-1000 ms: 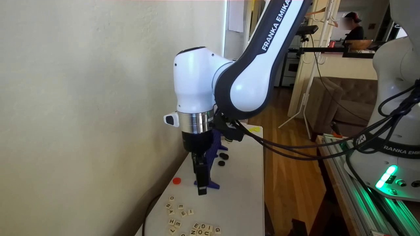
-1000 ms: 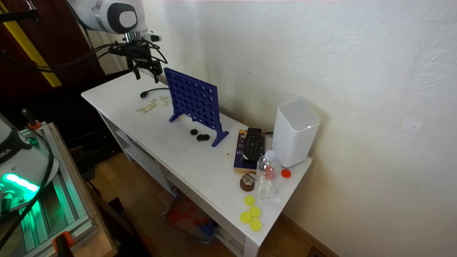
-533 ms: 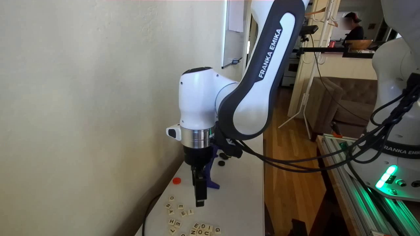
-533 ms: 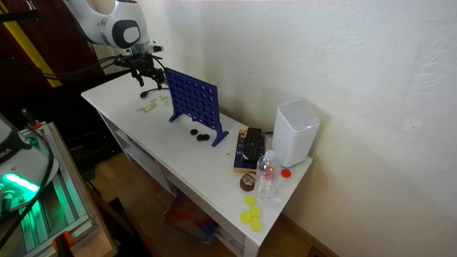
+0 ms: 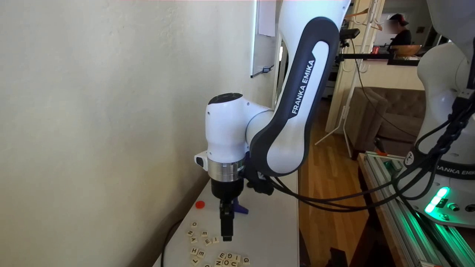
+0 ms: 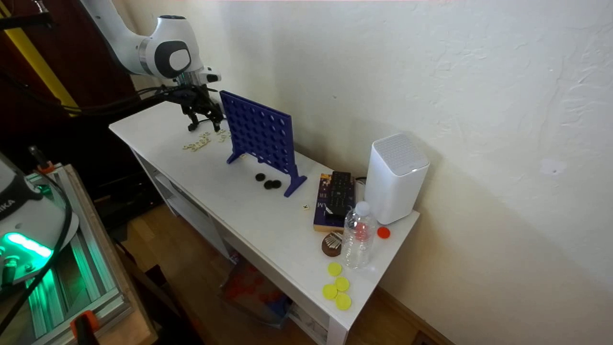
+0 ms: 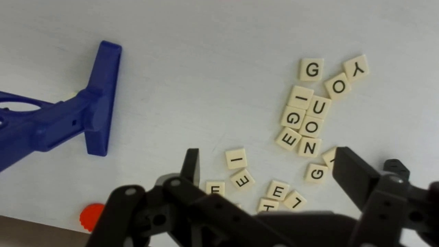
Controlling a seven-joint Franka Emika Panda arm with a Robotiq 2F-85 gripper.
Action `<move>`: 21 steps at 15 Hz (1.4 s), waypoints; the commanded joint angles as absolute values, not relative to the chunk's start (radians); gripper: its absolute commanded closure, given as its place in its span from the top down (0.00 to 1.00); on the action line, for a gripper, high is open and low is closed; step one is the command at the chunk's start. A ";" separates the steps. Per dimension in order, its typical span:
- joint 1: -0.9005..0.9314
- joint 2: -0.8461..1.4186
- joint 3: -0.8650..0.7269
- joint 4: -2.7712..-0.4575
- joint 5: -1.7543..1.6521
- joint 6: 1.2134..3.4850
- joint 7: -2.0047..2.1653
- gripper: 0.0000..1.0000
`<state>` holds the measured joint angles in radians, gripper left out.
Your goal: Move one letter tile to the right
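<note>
Robot arm (image 5: 285, 152): white with black trim, bent downward over the tabletop (image 5: 272, 230) in both exterior views.
Jaws: released, with a wide gap between the fingertips (image 7: 192, 164); in the wrist view one sits below centre and a little left, the other at lower right, both above the tabletop.
Letter tiles (image 7: 311, 127): cream squares with black letters, flat on the tabletop, spread over the right and lower parts of the wrist view. Which one the task means, I cannot tell.
Upper group: in the wrist view, a single G, with O and Y close together to its right; below, I, G and E run down alongside U, O and N.
Lower group: at bottom centre, I and E lie near one fingertip; another E and L sit farther right; several more are partly hidden by the jaws.
X tile (image 6: 306, 207): near the centre of an exterior view, just left of a book (image 6: 322, 206) with a black device (image 6: 341, 189) on it.
Blue grid (image 6: 258, 132): upright, upper left of centre in an exterior view, black discs (image 6: 268, 185) below it in the frame.
Red disc (image 7: 91, 216): lower left of the wrist view.
</note>
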<state>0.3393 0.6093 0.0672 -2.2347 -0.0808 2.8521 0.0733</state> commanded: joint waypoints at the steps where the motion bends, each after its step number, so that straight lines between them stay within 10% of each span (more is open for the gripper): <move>1: 0.340 0.614 0.072 -2.230 -0.089 2.847 0.095 1.00; 17: 0.341 0.764 0.061 -2.036 -0.096 2.776 0.084 1.00; 21: 0.337 0.788 0.056 -2.017 -0.096 2.773 0.083 0.86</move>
<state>0.3431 0.7583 0.0568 -2.0556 -0.0809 2.7970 0.0873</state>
